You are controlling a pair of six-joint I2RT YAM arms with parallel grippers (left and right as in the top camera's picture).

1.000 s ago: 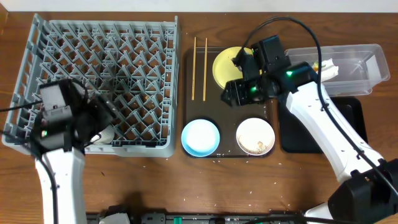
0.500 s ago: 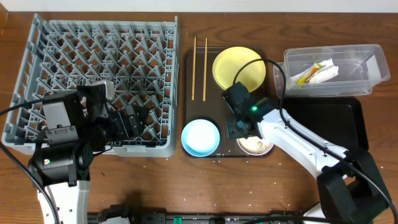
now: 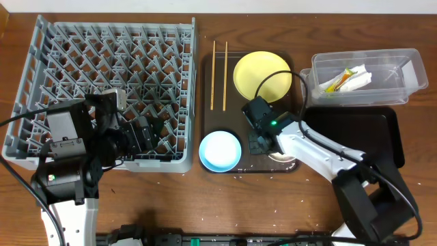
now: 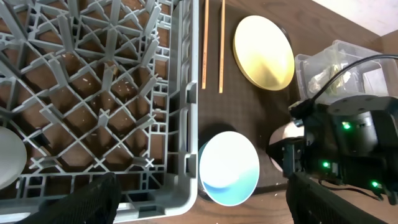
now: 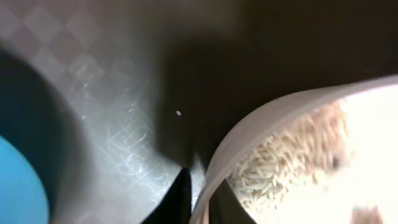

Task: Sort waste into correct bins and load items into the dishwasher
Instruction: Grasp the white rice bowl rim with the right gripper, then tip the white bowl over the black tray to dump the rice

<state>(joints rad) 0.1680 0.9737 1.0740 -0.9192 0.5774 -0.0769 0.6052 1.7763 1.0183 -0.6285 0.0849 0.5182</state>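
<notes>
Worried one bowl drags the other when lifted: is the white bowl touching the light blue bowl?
Apart. The right wrist view shows bare dark tray between the white bowl and the light blue bowl.

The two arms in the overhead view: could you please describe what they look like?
Both the left arm and right arm have smooth white link shells with boxy black joint housings. The left gripper and right gripper are black. Thin black cables loop from each arm, and a small green light glows on the right wrist housing.
</notes>
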